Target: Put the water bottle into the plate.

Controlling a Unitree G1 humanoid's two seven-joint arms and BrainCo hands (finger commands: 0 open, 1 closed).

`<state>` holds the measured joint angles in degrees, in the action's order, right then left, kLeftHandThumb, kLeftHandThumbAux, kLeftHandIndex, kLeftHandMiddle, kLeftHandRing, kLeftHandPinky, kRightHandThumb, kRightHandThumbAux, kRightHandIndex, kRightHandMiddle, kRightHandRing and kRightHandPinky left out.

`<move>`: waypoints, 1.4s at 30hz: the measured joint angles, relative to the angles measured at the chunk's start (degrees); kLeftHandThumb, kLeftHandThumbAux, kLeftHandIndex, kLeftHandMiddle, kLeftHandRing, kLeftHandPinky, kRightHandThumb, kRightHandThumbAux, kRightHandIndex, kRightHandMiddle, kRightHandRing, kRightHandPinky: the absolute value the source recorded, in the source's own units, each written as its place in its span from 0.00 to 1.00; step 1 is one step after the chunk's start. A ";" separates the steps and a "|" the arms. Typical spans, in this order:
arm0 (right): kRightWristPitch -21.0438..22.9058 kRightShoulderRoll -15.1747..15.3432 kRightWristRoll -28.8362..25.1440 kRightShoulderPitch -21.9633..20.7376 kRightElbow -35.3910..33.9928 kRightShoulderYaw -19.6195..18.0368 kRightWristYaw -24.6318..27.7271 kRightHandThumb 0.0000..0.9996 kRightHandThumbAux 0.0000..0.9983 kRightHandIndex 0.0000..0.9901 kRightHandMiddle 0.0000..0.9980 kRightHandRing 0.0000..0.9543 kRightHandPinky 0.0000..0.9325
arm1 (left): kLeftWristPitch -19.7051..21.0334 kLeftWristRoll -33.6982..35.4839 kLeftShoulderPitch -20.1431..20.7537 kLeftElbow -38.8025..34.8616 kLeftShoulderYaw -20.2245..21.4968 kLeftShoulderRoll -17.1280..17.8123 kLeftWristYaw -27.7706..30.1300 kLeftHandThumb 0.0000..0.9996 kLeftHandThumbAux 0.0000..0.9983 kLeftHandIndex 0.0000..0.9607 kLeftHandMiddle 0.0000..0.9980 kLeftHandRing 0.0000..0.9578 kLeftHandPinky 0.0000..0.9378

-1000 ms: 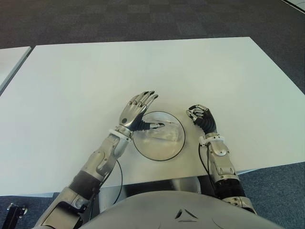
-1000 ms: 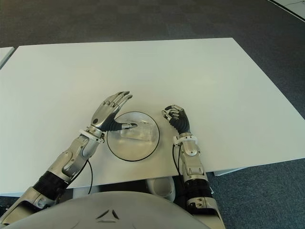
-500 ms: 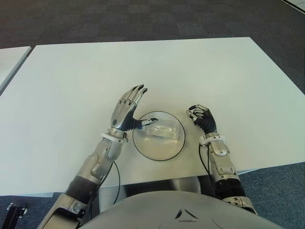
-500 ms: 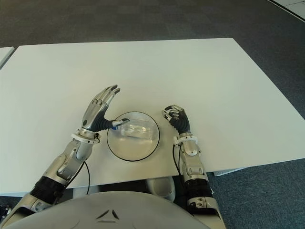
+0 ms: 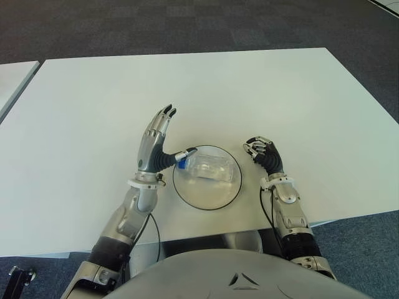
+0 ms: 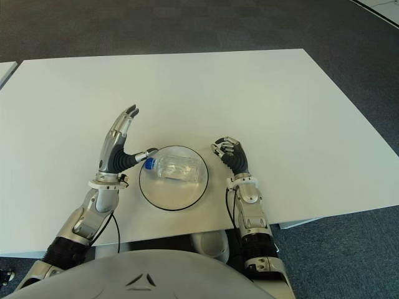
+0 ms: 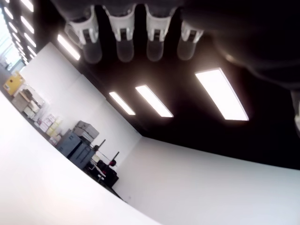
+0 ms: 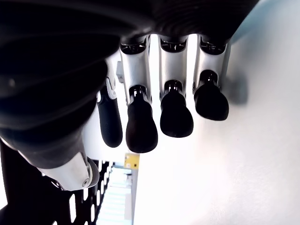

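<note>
Withdrawn leftward from round glass plate (image 5: 207,198), left hand (image 5: 154,144) fingers spread, empty; clear plastic water bottle (image 5: 209,167) lies inside, frame centre. Right hand (image 5: 264,154) curled, empty.

Clear water bottle (image 6: 175,168) with blue cap lies sideways in black-rimmed plate (image 6: 169,202).

Bright, even overhead light washes the white tabletop (image 5: 280,87); shadows are soft, and the wrist views look dark, perhaps backlit.
</note>
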<state>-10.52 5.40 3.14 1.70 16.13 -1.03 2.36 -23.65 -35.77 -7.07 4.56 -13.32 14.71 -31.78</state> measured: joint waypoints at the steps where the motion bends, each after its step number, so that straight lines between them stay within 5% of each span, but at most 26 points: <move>1: 0.12 -0.02 0.00 -0.02 -0.03 0.01 -0.09 0.70 0.73 0.44 0.77 0.80 0.81 | -0.87 1.76 -0.09 1.04 0.71 -0.51 0.07 0.04 0.45 0.00 0.00 0.00 0.04; 10: 0.22 -0.04 -0.07 -0.02 -0.43 0.00 -0.26 0.70 0.73 0.44 0.77 0.80 0.81 | -2.69 23.03 -0.78 5.46 7.52 -6.77 5.98 0.11 0.61 0.00 0.00 0.00 0.14; 14: 0.46 -0.26 -0.03 0.04 -0.54 0.04 -0.56 0.70 0.73 0.44 0.77 0.80 0.81 | -3.32 32.16 -1.26 5.64 10.11 -10.39 10.00 0.15 0.66 0.04 0.08 0.12 0.26; 19: 0.77 -0.48 -0.12 0.07 -0.78 0.05 -0.63 0.70 0.73 0.44 0.76 0.79 0.80 | -2.81 38.86 -2.63 5.39 12.23 -12.81 14.76 0.23 0.74 0.26 0.33 0.37 0.47; 22: 0.97 -0.50 -0.11 0.08 -0.84 0.04 -0.65 0.70 0.73 0.44 0.76 0.78 0.80 | -1.64 42.40 -3.21 5.39 13.49 -13.58 17.68 0.54 0.72 0.39 0.46 0.49 0.54; 28: 1.08 -0.46 -0.03 0.08 -0.81 0.02 -0.76 0.70 0.73 0.44 0.76 0.78 0.79 | 0.11 47.35 -2.95 5.93 16.91 -14.22 22.11 0.69 0.71 0.45 0.62 0.65 0.69; 42: 1.11 -0.37 -0.02 0.07 -0.78 0.05 -0.62 0.70 0.73 0.44 0.76 0.79 0.81 | 5.14 48.65 -2.88 6.94 20.47 -14.30 25.99 0.71 0.72 0.46 0.72 0.74 0.77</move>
<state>-9.41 5.03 3.12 1.77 15.35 -0.98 1.74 -18.51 12.88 -9.95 11.50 7.15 0.41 -5.79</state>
